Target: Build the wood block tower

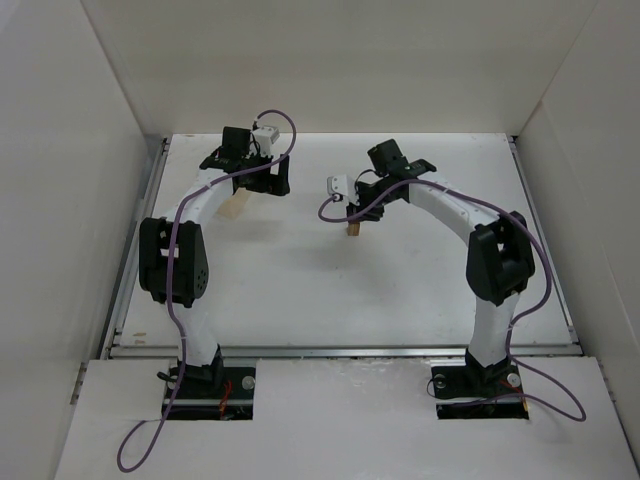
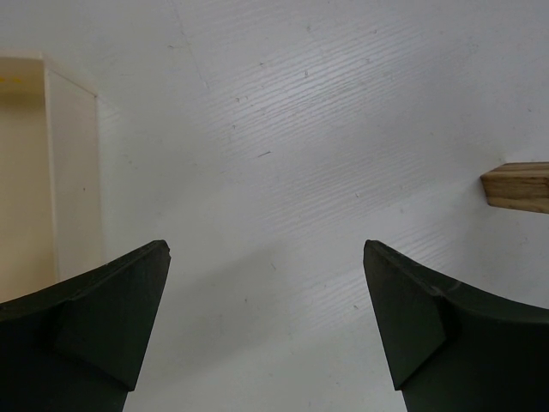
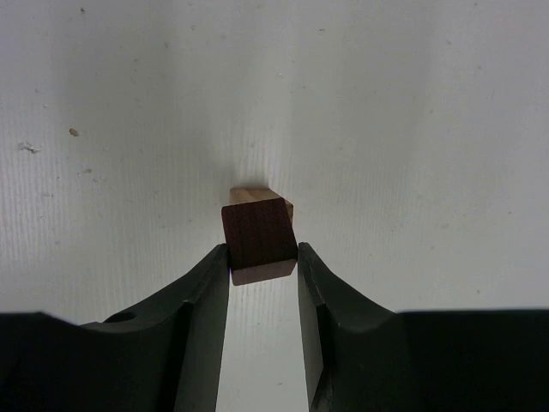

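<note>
In the right wrist view my right gripper [image 3: 262, 249] is shut on the dark reddish-brown cube [image 3: 260, 239]. It holds the cube directly over the light tan cube [image 3: 253, 195], and only the tan cube's far edge shows. The dark cube is turned slightly against the tan one; I cannot tell whether they touch. From above, the right gripper [image 1: 355, 213] is at the table's middle, with the tan cube [image 1: 353, 230] under it. My left gripper [image 1: 272, 183] is at the back left. In its wrist view it [image 2: 266, 249] is open and empty over bare table.
A larger pale wooden oblong box [image 1: 236, 205] lies beside the left gripper and shows at the left of the left wrist view [image 2: 47, 172]. A tan wooden piece [image 2: 519, 184] is cut off at that view's right edge. White walls [image 1: 90, 150] enclose the white table [image 1: 300, 290].
</note>
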